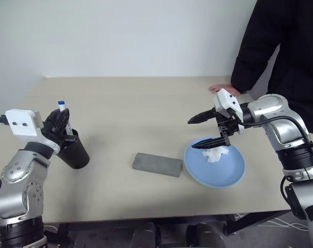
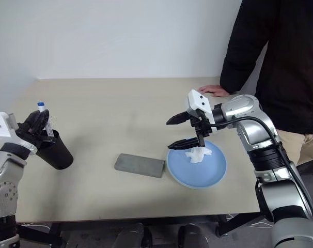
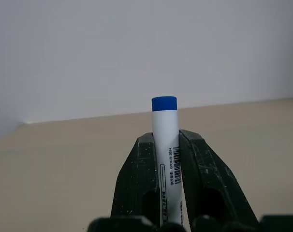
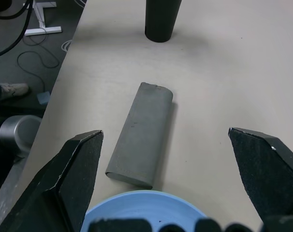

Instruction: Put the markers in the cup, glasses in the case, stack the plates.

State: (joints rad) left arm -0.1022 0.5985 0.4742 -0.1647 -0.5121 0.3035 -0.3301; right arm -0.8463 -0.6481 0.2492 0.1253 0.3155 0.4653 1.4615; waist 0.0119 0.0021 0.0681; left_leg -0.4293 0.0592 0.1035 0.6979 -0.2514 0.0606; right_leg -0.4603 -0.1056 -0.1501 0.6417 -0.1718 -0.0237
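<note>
The left tool [image 1: 61, 124] is clamped on the white blue-capped marker [image 3: 165, 145], held upright over the black tapered plastic cup [image 1: 74, 151]. The right tool [image 1: 204, 132] is spread wide above the light blue round plate [image 1: 231, 173] — crumpled white tissue [image 1: 215, 154] inside. The grey rectangular case [image 1: 157, 164] lies shut on the beige surface [image 1: 141, 103].

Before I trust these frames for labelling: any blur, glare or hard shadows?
Left wrist view: marker label legible, pincer fingers sharp. Right wrist view: case crisp, faint soft shadow beside it. Left eye view: even light, no glare on blue plate.

The marker's [image 3: 165, 145] label shows tiny print, seemingly ending "2014".
</note>
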